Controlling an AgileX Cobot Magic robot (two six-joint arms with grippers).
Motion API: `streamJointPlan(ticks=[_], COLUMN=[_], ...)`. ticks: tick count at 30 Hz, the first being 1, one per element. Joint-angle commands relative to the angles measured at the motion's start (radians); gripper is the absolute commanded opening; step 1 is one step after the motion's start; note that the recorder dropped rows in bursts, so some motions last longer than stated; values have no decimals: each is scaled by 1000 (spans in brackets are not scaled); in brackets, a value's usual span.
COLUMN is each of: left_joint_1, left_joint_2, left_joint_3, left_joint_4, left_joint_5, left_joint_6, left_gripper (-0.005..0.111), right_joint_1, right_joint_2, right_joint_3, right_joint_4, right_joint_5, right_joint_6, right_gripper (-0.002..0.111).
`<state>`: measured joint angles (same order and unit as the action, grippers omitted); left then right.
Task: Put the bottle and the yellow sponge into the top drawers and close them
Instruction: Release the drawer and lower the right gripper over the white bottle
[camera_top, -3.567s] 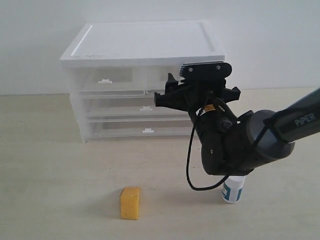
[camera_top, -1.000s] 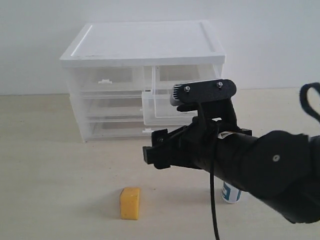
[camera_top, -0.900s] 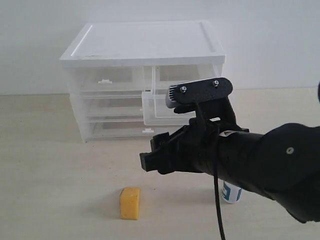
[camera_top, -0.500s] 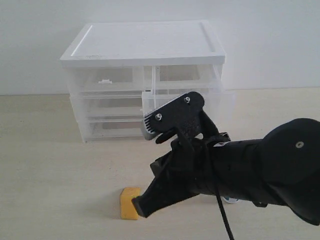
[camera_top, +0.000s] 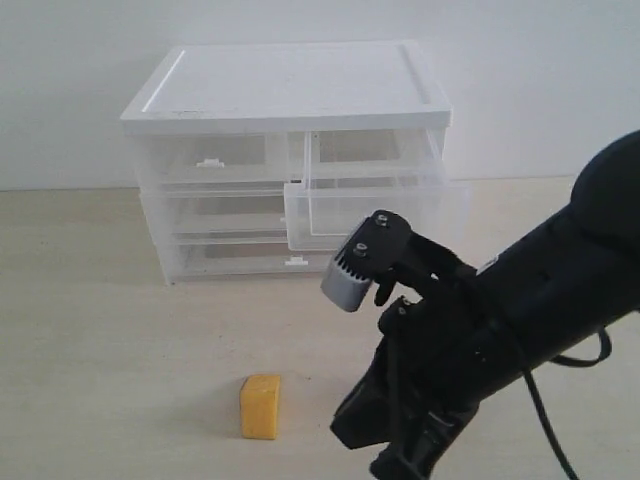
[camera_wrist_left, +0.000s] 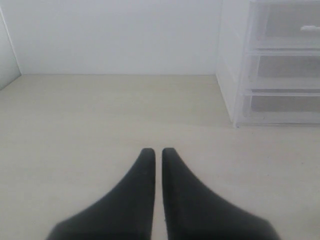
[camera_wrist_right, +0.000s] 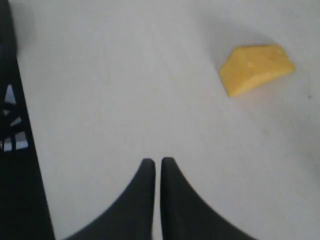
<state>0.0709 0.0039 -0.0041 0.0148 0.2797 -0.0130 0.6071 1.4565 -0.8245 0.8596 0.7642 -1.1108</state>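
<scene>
Near the yellow sponge (camera_top: 261, 406), right fingers (camera_wrist_right: 145, 200) hang closed; left fingers (camera_wrist_left: 142, 195) closed beside the cabinet (camera_wrist_left: 228, 75).

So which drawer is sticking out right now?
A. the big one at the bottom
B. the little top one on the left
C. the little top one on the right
C: the top right drawer juts forward from the cabinet in the exterior view, while the top left drawer and both wide drawers below sit flush.
</scene>
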Motion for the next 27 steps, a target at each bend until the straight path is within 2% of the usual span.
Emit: streamJointPlan(ticks=[1,5,9,14,18,20,22,26,27], left_joint_1=[4,4,4,4,4,4,4,4,4], left_joint_2=[-4,-4,-4,-4,-4,-4,-4,-4,-4], left_joint_3=[4,4,4,4,4,4,4,4,4], left_joint_4=[-4,-4,-4,-4,-4,-4,-4,-4,-4], left_joint_5=[-3,-3,-3,-3,-3,-3,-3,-3,-3], left_joint_6=[3,3,3,3,3,3,3,3,3], left_gripper=[4,4,4,4,4,4,4,4,4], right_joint_1=[-29,-29,-29,-45,-121,-174,-222,-247,-247], right_joint_2=[-9,-9,-9,-9,-9,-9,-9,-8,-8], right_joint_3=[-88,-166,-197,-204,-204,-204,-204,-191,-182], right_joint_4=[-342,-586,-696,-869,-868,-844,-793,-661,-625], right_joint_5=[192,295,332,270,225,214,200,153,138], right_joint_6=[273,479,514,673,700,674,636,549,517], right_gripper=[0,0,0,0,1,9,24,67,74])
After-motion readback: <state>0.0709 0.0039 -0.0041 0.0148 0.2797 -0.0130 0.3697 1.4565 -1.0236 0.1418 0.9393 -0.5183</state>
